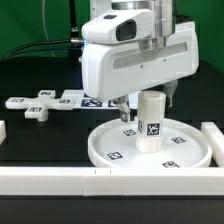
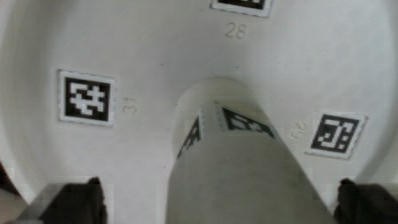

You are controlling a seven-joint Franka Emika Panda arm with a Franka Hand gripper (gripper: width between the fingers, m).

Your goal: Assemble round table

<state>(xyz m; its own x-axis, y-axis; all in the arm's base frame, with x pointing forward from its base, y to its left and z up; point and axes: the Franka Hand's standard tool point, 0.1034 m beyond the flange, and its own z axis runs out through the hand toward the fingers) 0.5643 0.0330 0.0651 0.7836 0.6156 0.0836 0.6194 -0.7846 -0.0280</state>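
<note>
The round disc [image 1: 108, 150] lies flat on the black table, tags on its face. The short cylindrical leg [image 1: 150, 122] stands upright on its central hub. My gripper [image 1: 148, 102] hangs directly over the leg, one finger on each side. In the wrist view the leg [image 2: 240, 165] rises between the two dark fingertips [image 2: 71, 202], with a gap on both sides. The gripper [image 2: 217, 205] is open and not touching the leg. The disc's face [image 2: 160, 60] fills the rest of that view. The cross-shaped foot [image 1: 38, 106] lies on the table at the exterior view's left.
The marker board [image 1: 88, 100] lies behind the disc, next to the foot. White border blocks run along the front [image 1: 90, 182], at the exterior view's right [image 1: 212, 135] and at its left edge [image 1: 3, 130].
</note>
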